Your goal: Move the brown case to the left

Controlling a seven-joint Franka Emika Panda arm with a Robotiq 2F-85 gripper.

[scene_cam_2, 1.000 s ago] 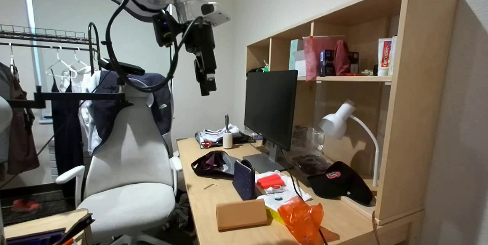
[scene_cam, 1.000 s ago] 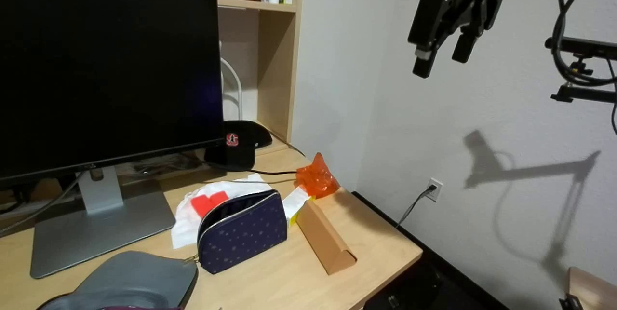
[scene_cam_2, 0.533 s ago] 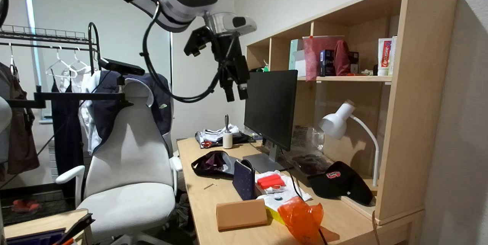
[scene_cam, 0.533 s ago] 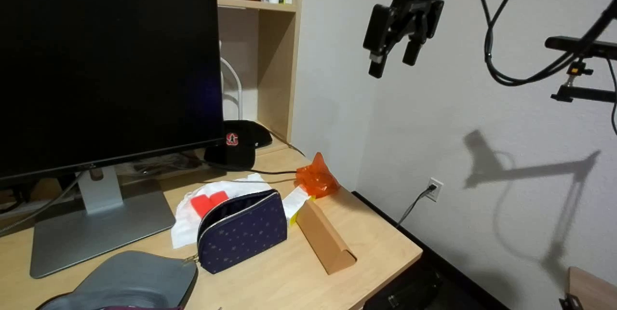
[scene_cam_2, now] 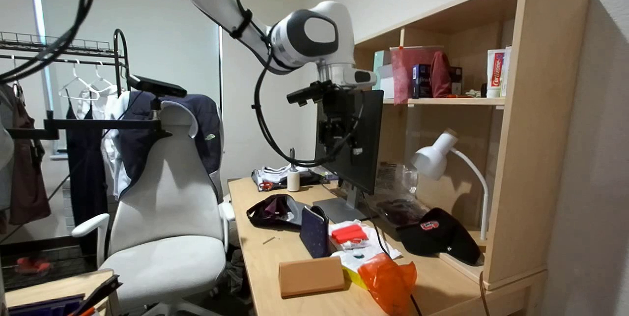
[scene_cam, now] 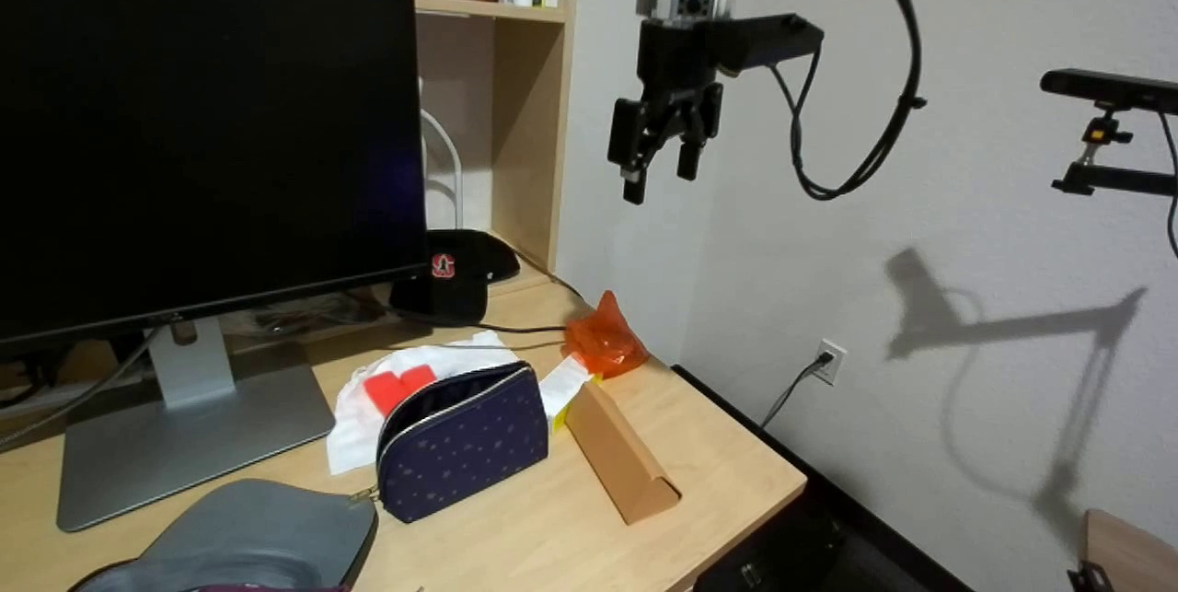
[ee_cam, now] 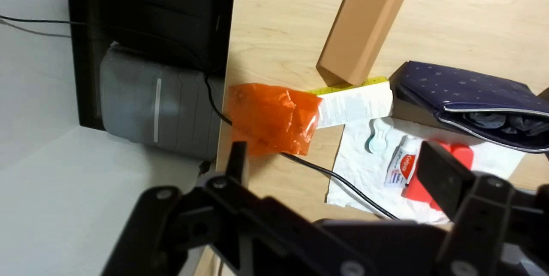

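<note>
The brown case (scene_cam: 618, 458) lies on the desk near its right edge in an exterior view, as a long tan prism. It also shows in an exterior view (scene_cam_2: 312, 277), near the desk's front end. In the wrist view the case (ee_cam: 366, 22) is at the top and runs out of the frame. My gripper (scene_cam: 661, 179) hangs in the air well above the desk, pointing down, apart from the case. In the wrist view the gripper (ee_cam: 332, 153) has its fingers wide apart with nothing held between them. In an exterior view the gripper (scene_cam_2: 341, 151) is dark against the monitor.
A navy dotted pouch (scene_cam: 469, 445) stands beside the case. An orange plastic bag (ee_cam: 270, 117) and a white-yellow box (ee_cam: 354, 102) lie close to the case's end. A monitor (scene_cam_2: 349, 139), a black cap (scene_cam_2: 440, 237), a shelf (scene_cam_2: 535, 134) and a black cable (ee_cam: 343, 181) are nearby.
My gripper has moved across toward the desk and monitor and come lower over the last half second. The case and the other desk objects have not moved.
</note>
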